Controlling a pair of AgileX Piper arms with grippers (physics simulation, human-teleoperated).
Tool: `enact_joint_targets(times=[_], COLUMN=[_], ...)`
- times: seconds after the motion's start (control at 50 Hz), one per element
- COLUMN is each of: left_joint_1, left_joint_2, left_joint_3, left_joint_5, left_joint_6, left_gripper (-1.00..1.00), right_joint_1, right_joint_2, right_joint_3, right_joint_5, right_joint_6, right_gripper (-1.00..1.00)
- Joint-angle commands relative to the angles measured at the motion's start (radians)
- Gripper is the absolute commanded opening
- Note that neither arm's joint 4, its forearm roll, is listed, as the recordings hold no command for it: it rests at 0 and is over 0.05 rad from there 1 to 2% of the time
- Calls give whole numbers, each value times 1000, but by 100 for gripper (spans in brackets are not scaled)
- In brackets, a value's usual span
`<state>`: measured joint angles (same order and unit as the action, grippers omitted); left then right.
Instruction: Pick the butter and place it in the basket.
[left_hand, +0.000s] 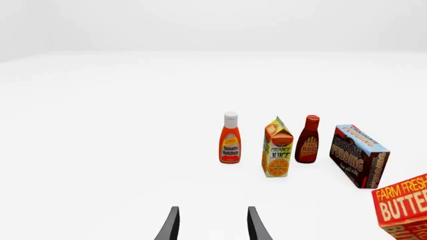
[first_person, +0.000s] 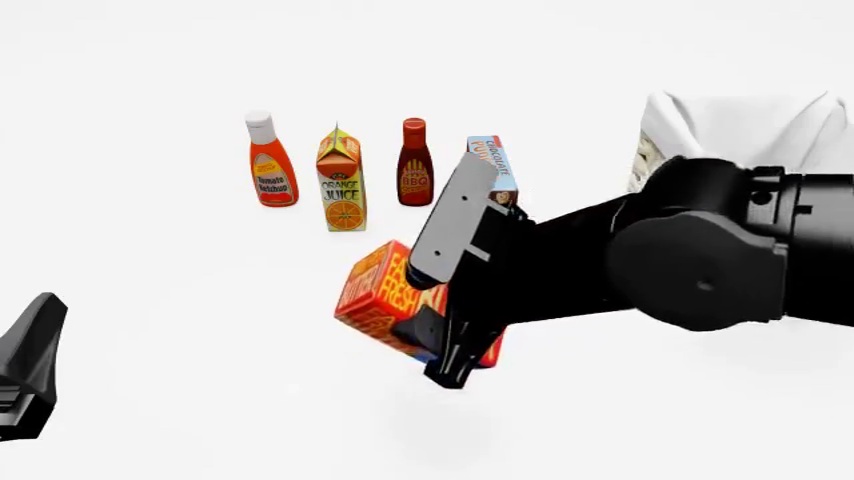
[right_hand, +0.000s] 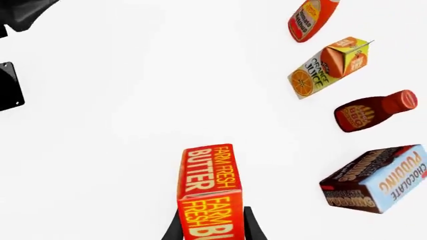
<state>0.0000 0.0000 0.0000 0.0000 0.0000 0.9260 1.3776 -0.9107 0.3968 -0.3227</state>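
Right gripper (first_person: 451, 345): clamped on the butter carton, one finger (right_hand: 252, 226) on each long side; arm reached in low from the right in the front view, wrist tilted downward.
Butter carton (first_person: 384, 298): red-orange with yellow "FARM FRESH BUTTER" lettering, held between the right fingers, tilted, apparently raised off the white table (first_person: 160, 330); a faint shadow lay on the surface below it.
Chocolate pudding box (first_person: 493, 165): brown and blue, upright, just beyond the right gripper, partly hidden by the arm's wrist housing in the front view.
BBQ sauce bottle (first_person: 415, 163): dark red, upright, beyond the gripper, beside the pudding box on its left.
Orange juice carton (first_person: 340, 181): upright, next leftward in the same row, near the BBQ bottle.
Tomato ketchup bottle (first_person: 271, 162): red with white cap, upright, at the row's left end, farthest of the four from the right gripper.
Basket (first_person: 727, 125): white cloth liner showing behind the right arm, to the gripper's right and farther back; mostly hidden by the arm, and the butter was not in it.
Left gripper (left_hand: 210, 227): fingers parted with nothing between them, over bare table, well apart from the butter, on the left in the front view.
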Motion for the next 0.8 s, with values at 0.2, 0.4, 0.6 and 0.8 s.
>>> enact_joint_targets(times=[0.2, 0.4, 0.6, 0.8], left_joint_1=[0, 0, 0, 0], left_joint_2=[0, 0, 0, 0], left_joint_3=[0, 0, 0, 0], left_joint_5=[0, 0, 0, 0], left_joint_6=[0, 0, 0, 0], left_gripper=[100, 100, 100, 100], right_joint_1=[3, -16, -31, -55], right_joint_2=[-137, -161, -188, -216], right_joint_3=[-96, -119, -123, -143], right_joint_5=[-8, -57, -103, -132], right_joint_6=[57, 74, 131, 214], right_gripper=[-100, -100, -100, -100])
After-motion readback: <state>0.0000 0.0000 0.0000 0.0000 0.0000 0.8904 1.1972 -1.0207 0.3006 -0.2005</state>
